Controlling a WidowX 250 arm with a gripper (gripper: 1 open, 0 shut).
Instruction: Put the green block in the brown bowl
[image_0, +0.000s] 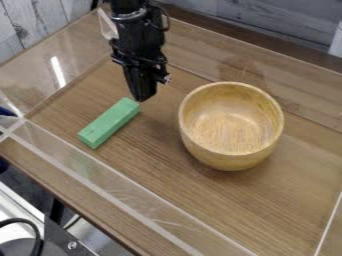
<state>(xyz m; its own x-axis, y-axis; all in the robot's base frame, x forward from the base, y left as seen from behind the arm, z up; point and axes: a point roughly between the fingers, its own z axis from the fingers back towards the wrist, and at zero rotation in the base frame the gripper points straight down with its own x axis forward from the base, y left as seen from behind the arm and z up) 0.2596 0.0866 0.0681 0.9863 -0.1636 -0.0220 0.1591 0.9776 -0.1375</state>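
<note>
The green block (108, 122) lies flat on the wooden table, left of the brown bowl (231, 124). The bowl stands upright and holds nothing. My gripper (143, 94) points straight down just above the block's upper right end, between block and bowl. Its fingers are pressed together with nothing in them. Whether the tips touch the block cannot be told.
A clear acrylic wall (80, 165) runs along the front and left of the wooden table (201, 190). A grey plank wall rises behind the table. A black cable (20, 235) shows at the bottom left corner.
</note>
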